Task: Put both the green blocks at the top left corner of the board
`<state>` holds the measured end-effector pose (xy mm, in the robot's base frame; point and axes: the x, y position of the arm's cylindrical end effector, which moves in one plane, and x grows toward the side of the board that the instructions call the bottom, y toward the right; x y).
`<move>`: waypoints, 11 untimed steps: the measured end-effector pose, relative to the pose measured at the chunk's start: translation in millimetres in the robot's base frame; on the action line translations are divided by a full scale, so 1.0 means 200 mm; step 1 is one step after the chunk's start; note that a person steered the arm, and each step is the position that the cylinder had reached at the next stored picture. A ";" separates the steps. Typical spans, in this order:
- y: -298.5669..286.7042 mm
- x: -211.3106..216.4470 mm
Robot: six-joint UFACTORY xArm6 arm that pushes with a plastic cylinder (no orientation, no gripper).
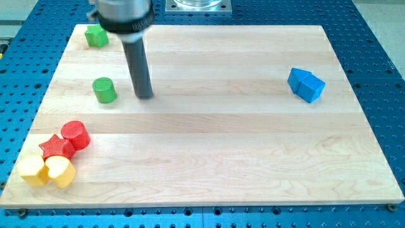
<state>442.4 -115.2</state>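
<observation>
- Green cylinder point(104, 90) is shown just beside my tip point(145, 95), toward the view's left.
- Green block point(96, 36) is already placed at the worktop's point(221, 145) top-left corner.
- No pincer is fitted; its state cannot be told.

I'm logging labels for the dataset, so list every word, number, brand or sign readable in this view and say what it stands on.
None: no text, number, brand mark or sign can be read in this view.
The wooden board, the green cylinder, the green block at the view's top left, the blue blocks, the red blocks and the yellow blocks are all plain.
My tip, just right of the green cylinder, is unmarked too.
</observation>
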 end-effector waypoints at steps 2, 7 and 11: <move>-0.40 0.02; -0.39 0.03; -0.18 -0.54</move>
<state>334.7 -150.6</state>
